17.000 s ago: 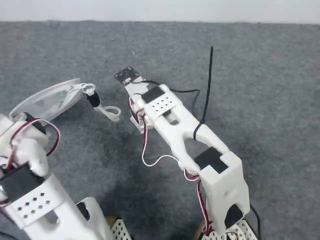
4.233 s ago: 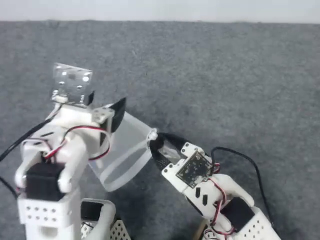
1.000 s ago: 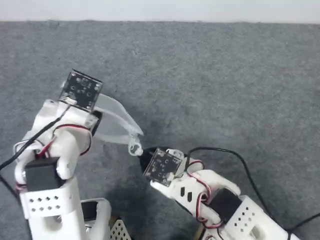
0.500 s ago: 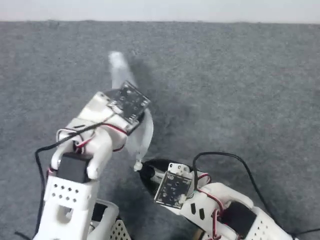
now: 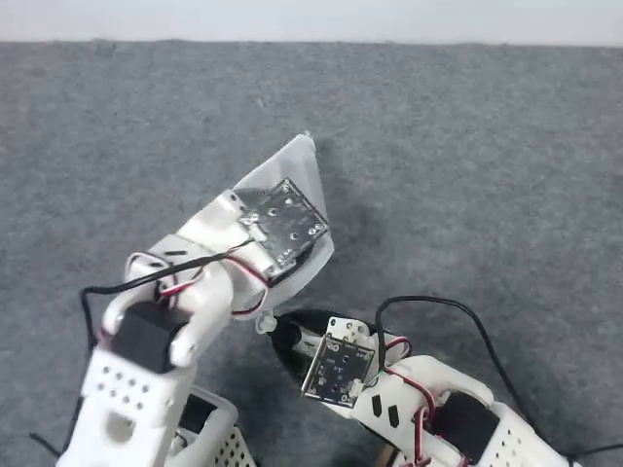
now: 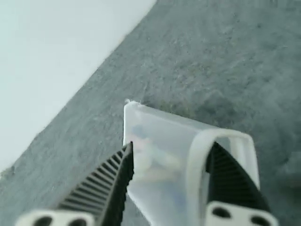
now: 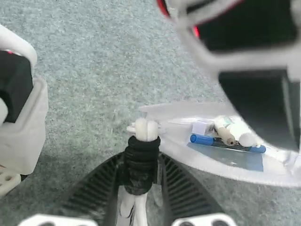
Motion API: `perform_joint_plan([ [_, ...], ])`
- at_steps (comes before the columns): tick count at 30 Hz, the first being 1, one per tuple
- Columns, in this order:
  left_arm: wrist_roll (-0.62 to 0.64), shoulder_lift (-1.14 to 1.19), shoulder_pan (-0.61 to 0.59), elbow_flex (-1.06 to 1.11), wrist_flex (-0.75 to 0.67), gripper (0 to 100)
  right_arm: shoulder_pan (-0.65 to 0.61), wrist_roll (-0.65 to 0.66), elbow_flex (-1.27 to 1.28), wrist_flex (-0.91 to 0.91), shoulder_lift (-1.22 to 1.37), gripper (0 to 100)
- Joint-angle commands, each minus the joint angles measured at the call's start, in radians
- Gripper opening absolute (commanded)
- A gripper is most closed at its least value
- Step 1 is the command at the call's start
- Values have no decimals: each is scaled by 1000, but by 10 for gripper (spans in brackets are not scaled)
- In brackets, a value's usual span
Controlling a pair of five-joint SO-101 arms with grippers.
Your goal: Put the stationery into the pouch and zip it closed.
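Observation:
The translucent pouch (image 5: 305, 171) is lifted off the grey carpet, with its far corner pointing up and away. My left gripper (image 6: 171, 155) is part open at the pouch (image 6: 160, 155), whose white edge band wraps by one finger; in the high view the wrist camera board covers this gripper. Just in front of the left wrist, my right gripper (image 5: 282, 331) is shut on the black zipper pull (image 7: 140, 155) with its white tip (image 5: 263, 323). Inside the pouch (image 7: 225, 160) lie a blue pen (image 7: 225, 143), a white eraser (image 7: 203, 127) and other pens.
Grey carpet (image 5: 467, 175) covers the whole table with open room to the right and far side. A white wall (image 5: 311, 19) runs along the back. The two arms' white bases (image 5: 209, 438) stand close together at the near edge.
The left arm has swung to the right and turned the pouch, whose free end now points up and away. The right gripper has moved up and toward the near edge, and is on the zipper pull.

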Motion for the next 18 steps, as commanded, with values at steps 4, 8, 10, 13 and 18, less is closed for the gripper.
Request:
perform_joint_plan([
  [4,41,-17,-6,-248,226,236,61,-3,-37,-30,-31,5],
  [8,77,-17,-6,-318,316,236,71,-31,-38,-45,-31,5],
  [10,77,-17,-6,-340,374,236,91,-32,-51,-44,-31,5],
  [13,77,-17,-15,-371,442,236,145,-63,-69,-45,-38,5],
  [18,49,-17,-94,-415,512,236,203,-75,-74,-45,-148,5],
])
